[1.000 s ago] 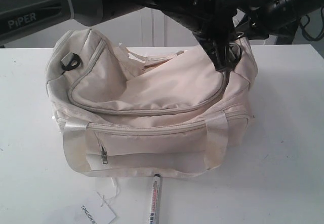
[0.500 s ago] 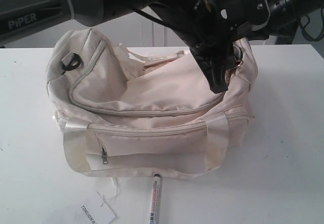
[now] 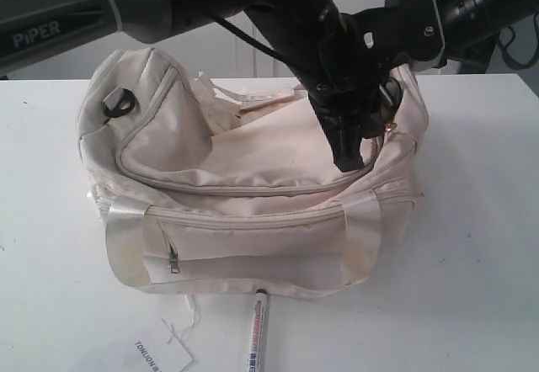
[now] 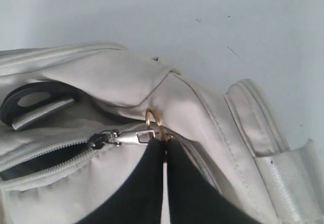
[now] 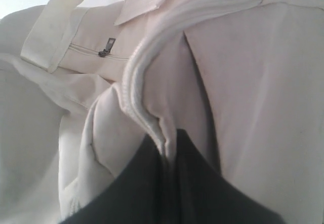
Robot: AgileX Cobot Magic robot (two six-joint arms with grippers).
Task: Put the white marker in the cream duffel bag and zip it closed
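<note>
The cream duffel bag [image 3: 253, 187] lies across the table's middle. My left gripper [image 3: 349, 160] reaches over to the bag's right end and is shut on the gold ring zip pull [image 4: 154, 118], with the silver slider [image 4: 124, 137] beside it. The zip behind the slider gapes dark [image 4: 35, 162]. My right gripper [image 3: 389, 107] is at the bag's right end, partly hidden by the left arm. It is shut on a raised seam fold of the bag [image 5: 152, 120]. The white marker [image 3: 256, 335] lies on the table in front of the bag, held by nothing.
A white paper tag [image 3: 160, 357] with string lies left of the marker at the front edge. A black strap ring [image 3: 118, 103] sits on the bag's left end, another [image 4: 30, 101] near the slider. A small front-pocket zip [image 3: 173, 259] is shut.
My left gripper has moved down and left along the bag's curved top zip with the gold ring pull in it. The right gripper has stayed still while keeping its hold on the bag's end.
</note>
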